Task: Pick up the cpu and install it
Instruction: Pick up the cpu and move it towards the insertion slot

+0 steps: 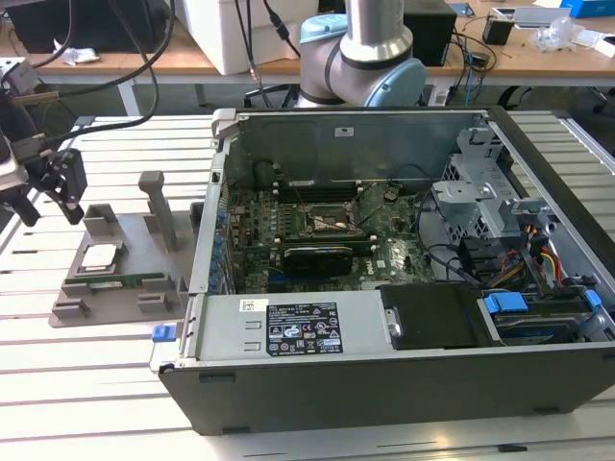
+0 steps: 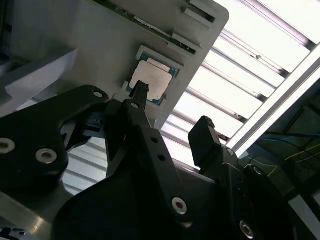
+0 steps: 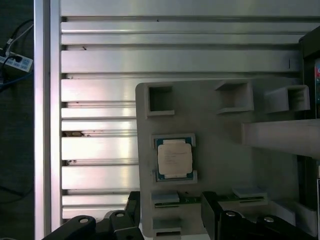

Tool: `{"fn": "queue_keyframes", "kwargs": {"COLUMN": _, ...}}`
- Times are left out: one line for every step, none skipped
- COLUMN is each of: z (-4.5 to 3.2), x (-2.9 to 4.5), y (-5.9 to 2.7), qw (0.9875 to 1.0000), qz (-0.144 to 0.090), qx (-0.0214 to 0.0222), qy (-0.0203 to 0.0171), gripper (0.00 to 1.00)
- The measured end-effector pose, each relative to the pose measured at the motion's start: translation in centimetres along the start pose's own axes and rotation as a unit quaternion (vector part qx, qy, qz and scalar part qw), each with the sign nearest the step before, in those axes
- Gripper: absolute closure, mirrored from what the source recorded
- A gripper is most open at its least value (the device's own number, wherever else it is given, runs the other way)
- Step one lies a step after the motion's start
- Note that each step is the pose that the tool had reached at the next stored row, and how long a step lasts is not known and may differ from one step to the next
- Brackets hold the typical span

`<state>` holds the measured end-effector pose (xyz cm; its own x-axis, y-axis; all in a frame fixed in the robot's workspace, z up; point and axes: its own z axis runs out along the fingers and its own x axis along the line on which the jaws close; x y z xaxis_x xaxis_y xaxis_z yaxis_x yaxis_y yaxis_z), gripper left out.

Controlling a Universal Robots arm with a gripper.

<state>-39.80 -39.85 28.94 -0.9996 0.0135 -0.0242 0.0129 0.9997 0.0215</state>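
The gripper (image 1: 53,216) hangs at the exterior view's left, at 9 o'clock from the open computer case (image 1: 384,375). Its two black fingers (image 1: 73,187) stand wide apart and hold nothing. In the second wrist view the gripper (image 2: 172,105) shows the same clear gap between its finger pads (image 2: 141,89).

The cpu (image 1: 101,255) lies flat in a square recess of the grey holder tray (image 1: 120,226), silvery top upward. The tray rests on the slatted metal table (image 1: 77,384), just beside the case at its 9 o'clock side. In the exterior view the gripper is at 11 o'clock from the cpu and apart from it, with no contact.

In the first wrist view the cpu (image 3: 174,158) sits in its framed pocket on the tray (image 3: 220,150), with the gripper (image 3: 170,200) near it. A green memory stick (image 1: 125,281) lies in a tray slot at 5 o'clock from the cpu.

Inside the case, the black-framed socket (image 1: 332,219) sits on the motherboard. The arm base (image 1: 360,58) stands at 12 o'clock from the case.
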Motion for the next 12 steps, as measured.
{"fn": "queue_keyframes", "kwargs": {"z": 0.13, "x": 0.0, "y": 0.0, "qw": 1.0, "qz": 0.0, "qx": 0.0, "qy": 0.0, "gripper": 0.4}}
{"fn": "queue_keyframes", "kwargs": {"z": 0.27, "x": 0.0, "y": -0.01, "qw": 1.0, "qz": 0.0, "qx": 0.0, "qy": 0.0, "gripper": 0.4}}
{"fn": "queue_keyframes", "kwargs": {"z": 0.36, "x": 0.0, "y": -0.01, "qw": 1.0, "qz": 0.0, "qx": 0.0, "qy": 0.0, "gripper": 0.4}}
{"fn": "queue_keyframes", "kwargs": {"z": 0.46, "x": 0.0, "y": -0.01, "qw": 1.0, "qz": 0.0, "qx": 0.0, "qy": 0.0, "gripper": 0.4}}
{"fn": "queue_keyframes", "kwargs": {"z": 0.64, "x": 0.0, "y": -0.01, "qw": 1.0, "qz": 0.0, "qx": 0.0, "qy": 0.0, "gripper": 0.4}}
{"fn": "queue_keyframes", "kwargs": {"z": 0.8, "x": 0.01, "y": -0.02, "qw": 1.0, "qz": 0.0, "qx": 0.0, "qy": 0.0, "gripper": 0.4}}
{"fn": "queue_keyframes", "kwargs": {"z": 0.87, "x": 0.01, "y": -0.02, "qw": 1.0, "qz": 0.0, "qx": 0.0, "qy": 0.0, "gripper": 0.4}}
{"fn": "queue_keyframes", "kwargs": {"z": 0.94, "x": 0.0, "y": -0.02, "qw": 1.0, "qz": 0.0, "qx": 0.0, "qy": 0.0, "gripper": 0.4}}
{"fn": "queue_keyframes", "kwargs": {"z": 1.03, "x": 0.0, "y": -0.02, "qw": 1.0, "qz": 0.0, "qx": 0.0, "qy": 0.0, "gripper": 0.4}}
{"fn": "queue_keyframes", "kwargs": {"z": 1.09, "x": 0.0, "y": -0.02, "qw": 1.0, "qz": 0.0, "qx": 0.0, "qy": 0.0, "gripper": 0.4}}
{"fn": "queue_keyframes", "kwargs": {"z": 1.27, "x": 0.0, "y": -0.03, "qw": 1.0, "qz": 0.0, "qx": 0.0, "qy": 0.0, "gripper": 0.4}}
{"fn": "queue_keyframes", "kwargs": {"z": 1.42, "x": 0.0, "y": -0.03, "qw": 1.0, "qz": 0.0, "qx": 0.0, "qy": 0.0, "gripper": 0.4}}
